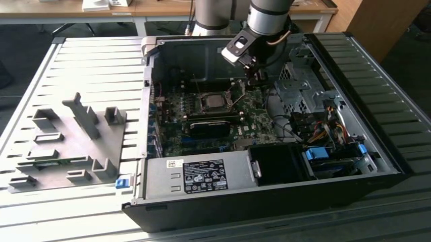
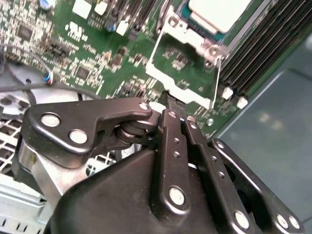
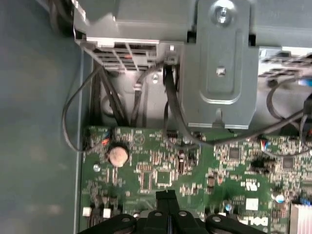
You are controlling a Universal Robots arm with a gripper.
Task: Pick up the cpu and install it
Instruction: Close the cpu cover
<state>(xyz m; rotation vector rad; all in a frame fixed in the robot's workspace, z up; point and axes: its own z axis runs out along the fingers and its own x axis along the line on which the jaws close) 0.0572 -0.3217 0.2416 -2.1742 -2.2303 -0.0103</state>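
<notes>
1. My black pincer [image 1: 249, 83], its fingers pressed together with nothing between them, hangs low over the green motherboard [image 1: 178, 136] in the open dark computer case [image 1: 269, 201].
2. The cpu [image 1: 214, 101], a flat square chip with a silvery-grey top, lies in its socket at eight o'clock from my fingertips in the exterior view. I judge it seated.
3. The silvery metal socket frame [image 2: 192, 39] lies beside the chip. Closed fingers probably suit pressing, not carrying.

Ribbed pale-grey metal tabletop [image 1: 88, 65]; light wooden desk [image 1: 161, 10] behind; brown wooden panel [image 1: 377, 25]; dark floor [image 1: 27, 38].
</notes>
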